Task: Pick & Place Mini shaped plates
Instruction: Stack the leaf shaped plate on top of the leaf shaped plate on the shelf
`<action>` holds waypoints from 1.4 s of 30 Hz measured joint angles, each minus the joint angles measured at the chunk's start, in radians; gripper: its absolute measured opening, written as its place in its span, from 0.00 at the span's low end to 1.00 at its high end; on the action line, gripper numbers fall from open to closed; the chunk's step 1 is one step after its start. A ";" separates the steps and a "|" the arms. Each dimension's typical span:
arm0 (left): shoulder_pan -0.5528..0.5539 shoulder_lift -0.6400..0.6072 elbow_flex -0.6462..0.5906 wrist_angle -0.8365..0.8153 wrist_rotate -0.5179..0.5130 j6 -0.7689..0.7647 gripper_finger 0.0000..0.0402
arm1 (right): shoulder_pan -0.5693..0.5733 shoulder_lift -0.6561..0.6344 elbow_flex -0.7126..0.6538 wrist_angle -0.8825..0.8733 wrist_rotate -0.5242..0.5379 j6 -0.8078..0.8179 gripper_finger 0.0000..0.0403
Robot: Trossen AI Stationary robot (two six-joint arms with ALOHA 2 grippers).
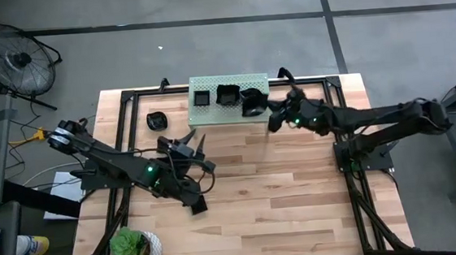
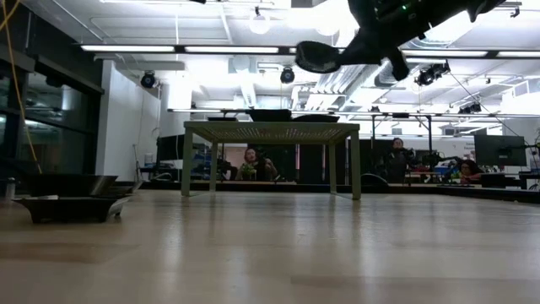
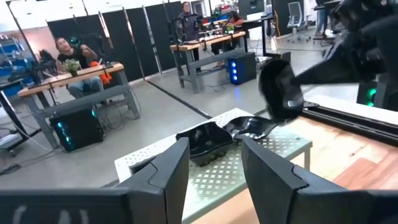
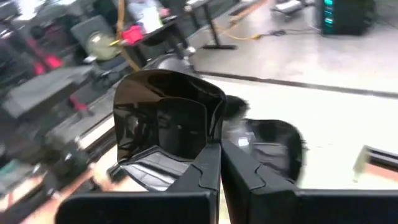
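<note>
Three glossy black mini plates (image 1: 228, 94) sit on the pale green perforated shelf (image 1: 211, 115) at the table's far edge. Another plate (image 1: 157, 119) rests on the table to the left of the shelf. My right gripper (image 1: 275, 122) is at the shelf's right end, shut on one more black plate (image 4: 168, 118), which hangs above shelf height (image 2: 316, 57). My left gripper (image 3: 214, 180) stands open in front of the shelf, pointing at it, with nothing between its fingers. My right gripper pinches the plate's rim (image 4: 208, 146) between its two fingers. The fingers come from the table's right, nearly level. The plate is lifted clear and tilted, above and beside the shelf's right end (image 3: 280, 90).
A small potted plant (image 1: 136, 249) stands at the near left corner of the table. Black frame rails (image 1: 355, 183) run along the table's sides. The wooden middle of the table (image 1: 282, 196) is bare but for a black plate on its left. People sit at desks in the room behind (image 2: 251, 162).
</note>
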State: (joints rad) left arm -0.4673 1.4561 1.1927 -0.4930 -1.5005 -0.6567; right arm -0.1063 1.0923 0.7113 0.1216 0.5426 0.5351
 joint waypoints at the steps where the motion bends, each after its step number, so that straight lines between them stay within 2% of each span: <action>1: 0.000 -0.007 0.000 -0.036 -0.001 -0.032 0.36 | -0.017 -0.020 0.000 -0.027 0.000 0.024 0.00; 6: 0.000 -0.015 0.000 -0.209 -0.003 -0.227 0.36 | -0.111 -0.080 0.000 -0.138 0.009 0.171 0.00; 10: 0.000 -0.016 0.000 -0.339 -0.006 -0.405 0.36 | -0.173 -0.073 0.000 -0.189 0.002 0.384 0.00; 16: 0.002 -0.015 0.000 -0.484 -0.034 -0.591 0.36 | -0.182 -0.010 0.000 -0.158 -0.003 0.627 0.00; 21: 0.002 -0.015 -0.001 -0.568 -0.037 -0.672 0.36 | -0.182 0.032 0.000 -0.109 0.005 0.702 0.00; 25: 0.002 -0.019 -0.001 -0.607 -0.040 -0.719 0.36 | -0.197 0.036 0.014 -0.115 -0.036 0.592 0.00; 31: -0.025 -0.047 -0.002 -0.731 -0.057 -0.836 0.36 | -0.305 0.052 0.152 -0.240 -0.206 0.403 0.00; 33: -0.033 -0.062 -0.001 -0.788 -0.063 -0.890 0.36 | -0.355 0.073 0.240 -0.335 -0.274 0.292 0.00; 36: -0.055 -0.076 -0.002 -0.849 -0.062 -0.955 0.36 | -0.438 0.140 0.403 -0.503 -0.430 0.073 0.00; 42: -0.113 -0.104 -0.002 -0.882 -0.050 -0.981 0.36 | -0.581 0.353 0.774 -0.892 -0.748 -0.344 0.00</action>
State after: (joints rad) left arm -0.5801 1.3525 1.1912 -1.3751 -1.5504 -1.6375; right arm -0.6870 1.4451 1.4858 -0.7700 -0.2058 0.1908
